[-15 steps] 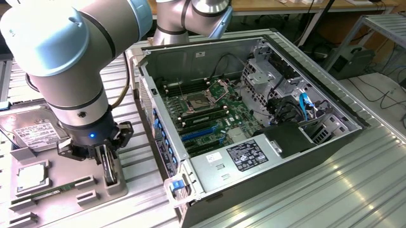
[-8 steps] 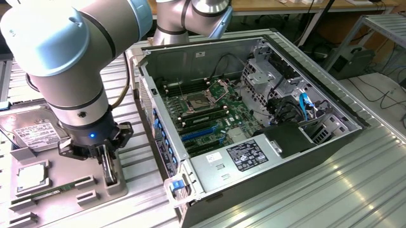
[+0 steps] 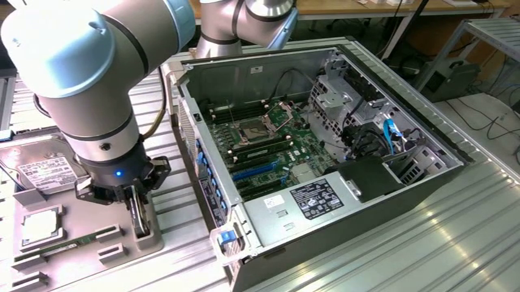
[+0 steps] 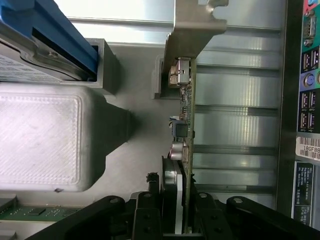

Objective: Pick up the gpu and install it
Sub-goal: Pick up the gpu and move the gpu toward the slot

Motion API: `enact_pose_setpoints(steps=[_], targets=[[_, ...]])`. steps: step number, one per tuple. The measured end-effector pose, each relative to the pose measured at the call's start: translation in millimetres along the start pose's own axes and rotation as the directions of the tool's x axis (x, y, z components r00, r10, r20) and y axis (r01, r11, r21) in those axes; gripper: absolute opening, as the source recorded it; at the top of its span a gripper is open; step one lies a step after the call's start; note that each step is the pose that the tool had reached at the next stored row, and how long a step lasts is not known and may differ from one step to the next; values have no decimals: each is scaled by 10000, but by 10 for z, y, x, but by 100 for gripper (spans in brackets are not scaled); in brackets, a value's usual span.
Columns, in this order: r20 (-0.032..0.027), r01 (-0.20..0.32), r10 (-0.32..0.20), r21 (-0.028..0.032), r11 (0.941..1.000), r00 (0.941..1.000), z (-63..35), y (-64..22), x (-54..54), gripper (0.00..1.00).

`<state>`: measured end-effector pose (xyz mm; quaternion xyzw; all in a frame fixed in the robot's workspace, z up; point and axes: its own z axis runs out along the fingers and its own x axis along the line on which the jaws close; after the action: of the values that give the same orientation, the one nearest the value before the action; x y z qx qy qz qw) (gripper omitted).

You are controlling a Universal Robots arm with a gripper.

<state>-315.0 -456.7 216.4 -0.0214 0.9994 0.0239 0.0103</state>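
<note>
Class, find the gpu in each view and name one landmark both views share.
Exterior view: gpu stands on edge in the grey holder, under the gripper, at the exterior view's left.
Wrist view: gpu seen edge-on, mid-picture, silvery bracket farthest from the gripper.
Shared landmark: the computer case.

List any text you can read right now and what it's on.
"18GF", rest cut off: white sticker on the case.
Lower sticker: too small to read.
Drive label: too small to read.
Power supply label: too small to read.
</note>
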Motion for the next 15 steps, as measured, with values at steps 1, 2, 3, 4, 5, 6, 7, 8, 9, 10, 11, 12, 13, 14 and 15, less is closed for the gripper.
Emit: enact_pose_setpoints(steps=[1, 2, 3, 4, 5, 6, 7, 8, 9, 10, 11, 12, 13, 14, 15], targets=[[0, -1, 1, 0, 10000, 10000, 1, -2, -35, 31], [0, -1, 1, 0, 10000, 10000, 1, -1, -35, 29], [0, 0, 0, 1, 10000, 10000, 0, -2, -35, 29], [0, 0, 0, 0, 10000, 10000, -24, 0, -36, 29], [1, -5, 5, -5, 10000, 10000, -87, 2, -37, 29], [5, -77, 77, -25, 10000, 10000, -258, 11, -39, 29], [9, -108, 108, -83, 9999, 9999, -395, 17, -42, 29], [12, -127, 128, -150, 9998, 9999, -481, 20, -44, 29], [12, -138, 138, -183, 9997, 9999, -518, 22, -45, 29], [13, -142, 142, -197, 9997, 9999, -530, 22, -45, 29], [14, -148, 148, -218, 9997, 9999, -543, 23, -45, 29], [16, -158, 159, -264, 9995, 9999, -568, 24, -46, 29], [18, -180, 181, -327, 9993, 9998, -609, 26, -45, 29], [21, -194, 195, -359, 9992, 9998, -647, 28, -46, 29], [21, -202, 203, -393, 9990, 9998, -675, 29, -46, 29]])
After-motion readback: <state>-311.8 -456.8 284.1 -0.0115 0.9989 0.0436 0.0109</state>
